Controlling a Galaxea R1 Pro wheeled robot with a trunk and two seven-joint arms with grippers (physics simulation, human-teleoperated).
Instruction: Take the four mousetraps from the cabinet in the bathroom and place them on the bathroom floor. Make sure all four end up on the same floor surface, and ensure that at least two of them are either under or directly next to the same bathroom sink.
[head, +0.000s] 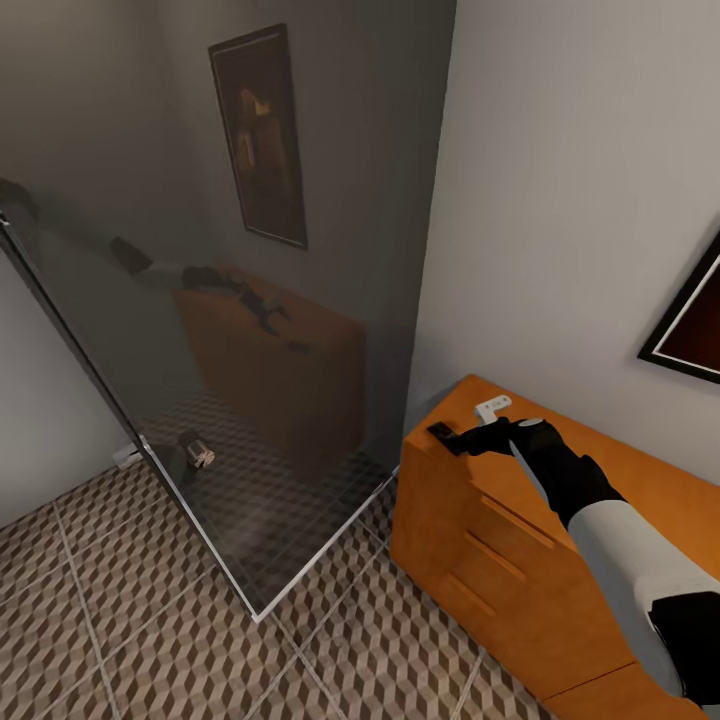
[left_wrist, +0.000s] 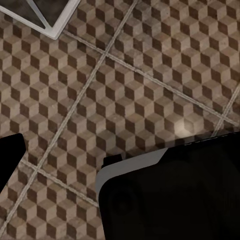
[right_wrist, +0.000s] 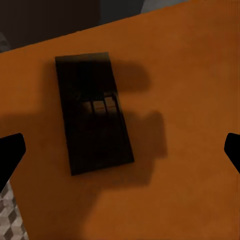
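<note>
Dark mousetrap (right_wrist: 94, 112) flat on the cabinet (right_wrist: 190, 75), long axis crossways between wide-apart right jaws.

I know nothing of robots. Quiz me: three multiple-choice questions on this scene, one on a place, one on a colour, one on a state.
1. Where does the dark trap lie? A on a chair; B on the cabinet top; C in a bucket.
2. What colour is the cabinet? A white; B green; C orange-brown.
3. How is the right tool? A open; B shut on the trap; C shut empty.
Answers: B, it lies flat there; C, seen on top and front; A, its fingers stand wide apart.
</note>
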